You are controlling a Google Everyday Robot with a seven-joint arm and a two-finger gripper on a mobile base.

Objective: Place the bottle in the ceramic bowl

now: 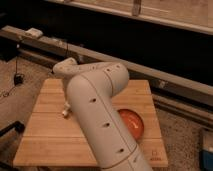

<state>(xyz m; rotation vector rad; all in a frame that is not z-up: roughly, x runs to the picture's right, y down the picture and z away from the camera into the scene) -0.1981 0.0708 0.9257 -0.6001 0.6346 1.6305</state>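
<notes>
Mid-carry by the look of it, or maybe just at the pick, hard to call. Can only make out a sliver of the tool [66, 107], poking down past the left edge of the fat white arm [95, 115] over the left-middle of the wooden worktop [50, 136]. Spread wide or clamped on something? Can't tell, hidden by the arm. Same story for the bottle: nowhere lying in plain sight on the bare boards, so probably that little pale nub [65, 114] right at the tool's low end, but wouldn't swear to it. Over on the right side of the worktop, the ceramic bowl [133, 123], well apart from the tool, half tucked behind the arm, nothing showing in the visible part. So for doing this bit well: make sure of a firm hold before moving anything, then lift clear of the boards and swing right, high enough to clear the rim. Aim for the middle of the bowl rather than the near edge, since slim and light means easy to tip or roll. Go low before letting go, no dropping from height onto glossy ceramic, likely to bounce or skitter out. Release gently, then pull straight up to avoid knocking the bottle or nudging the bowl.
</notes>
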